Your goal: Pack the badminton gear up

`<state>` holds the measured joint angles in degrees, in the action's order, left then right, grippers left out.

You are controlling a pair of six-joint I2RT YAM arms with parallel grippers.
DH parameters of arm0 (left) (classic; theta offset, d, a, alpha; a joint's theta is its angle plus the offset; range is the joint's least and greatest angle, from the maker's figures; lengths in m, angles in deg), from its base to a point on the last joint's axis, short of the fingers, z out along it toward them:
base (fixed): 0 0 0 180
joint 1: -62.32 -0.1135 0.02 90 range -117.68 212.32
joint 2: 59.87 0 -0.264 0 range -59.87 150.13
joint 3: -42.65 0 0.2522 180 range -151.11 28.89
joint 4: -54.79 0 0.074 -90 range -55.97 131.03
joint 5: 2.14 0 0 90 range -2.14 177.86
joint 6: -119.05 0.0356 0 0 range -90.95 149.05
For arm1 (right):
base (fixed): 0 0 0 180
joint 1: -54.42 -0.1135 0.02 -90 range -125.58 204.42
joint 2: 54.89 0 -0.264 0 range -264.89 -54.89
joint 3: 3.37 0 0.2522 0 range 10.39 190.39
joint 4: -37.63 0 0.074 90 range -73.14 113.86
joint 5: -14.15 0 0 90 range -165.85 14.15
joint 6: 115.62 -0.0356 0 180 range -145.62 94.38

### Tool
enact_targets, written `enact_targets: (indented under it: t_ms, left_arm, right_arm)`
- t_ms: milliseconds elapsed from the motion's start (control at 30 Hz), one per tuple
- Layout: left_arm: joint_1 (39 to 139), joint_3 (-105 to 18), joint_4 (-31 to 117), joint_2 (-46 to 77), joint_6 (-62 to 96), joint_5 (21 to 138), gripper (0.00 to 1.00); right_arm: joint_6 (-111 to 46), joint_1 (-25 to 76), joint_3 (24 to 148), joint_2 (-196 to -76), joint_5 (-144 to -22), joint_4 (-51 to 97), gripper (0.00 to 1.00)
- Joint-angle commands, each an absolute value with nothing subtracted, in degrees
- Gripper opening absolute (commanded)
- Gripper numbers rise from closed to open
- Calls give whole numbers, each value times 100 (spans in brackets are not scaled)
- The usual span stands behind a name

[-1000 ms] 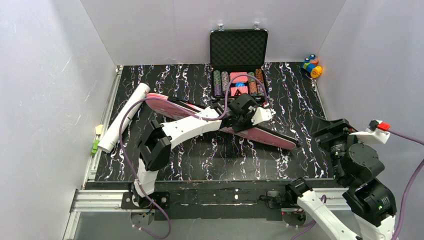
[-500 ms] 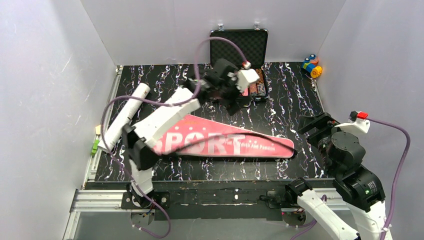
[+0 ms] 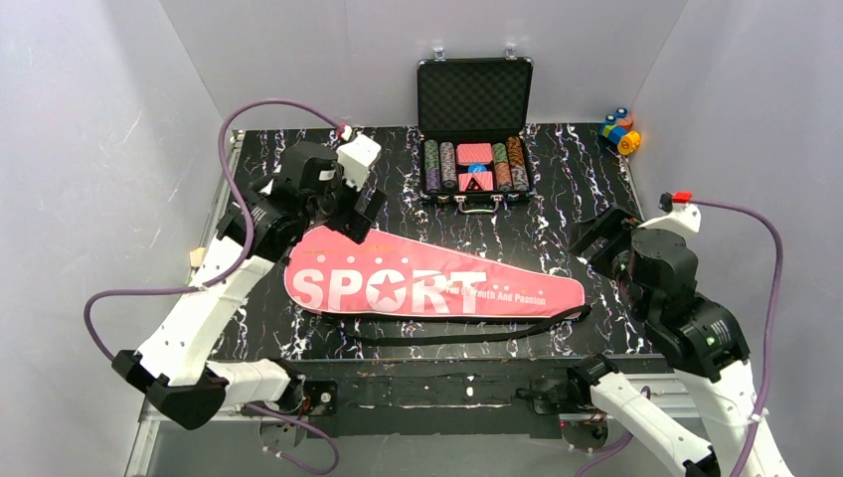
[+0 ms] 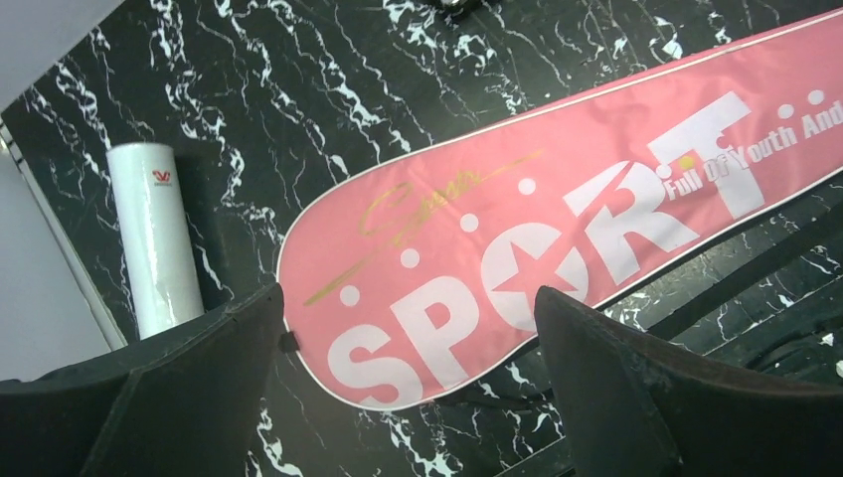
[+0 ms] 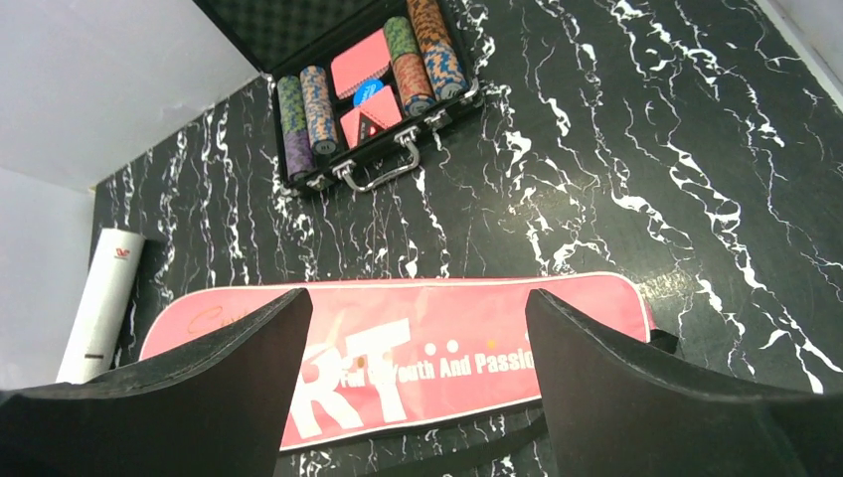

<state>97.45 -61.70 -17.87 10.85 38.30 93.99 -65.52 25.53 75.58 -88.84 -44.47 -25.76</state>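
Observation:
The pink "SPORT" bag (image 3: pixel 427 286) lies flat across the middle of the table, print up, with its black strap (image 3: pixel 447 335) trailing along its near side. My left gripper (image 3: pixel 360 212) hovers open and empty above the bag's wide left end (image 4: pixel 467 248). My right gripper (image 3: pixel 599 238) is open and empty, raised just past the bag's narrow right end (image 5: pixel 477 333). The long white tube lies left of the bag in the left wrist view (image 4: pixel 154 238) and the right wrist view (image 5: pixel 99 303); my left arm hides it from above. No rackets or shuttlecocks are in view.
An open black case of poker chips (image 3: pixel 475 164) stands at the back centre, also in the right wrist view (image 5: pixel 368 84). Small colourful toy blocks (image 3: pixel 619 131) sit in the back right corner. White walls close in the table on three sides.
My left arm has swung from the table's middle, past the poker case, to the back left. The bag, on edge before, now lies flat, print up. My right gripper has shifted slightly left.

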Motion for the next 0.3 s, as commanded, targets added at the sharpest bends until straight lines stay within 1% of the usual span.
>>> enact_targets:
  t_ms: [0,267]
  left_arm:
    - [9660,-5849,-1732,808,3494,9941,98]
    - [9102,-5056,-1563,278,3247,9785,98]
  right_arm:
    - [-6388,2585,7934,-9186,-4671,-2550,88]
    - [-6116,2577,8076,-9738,-5027,-2750,88]
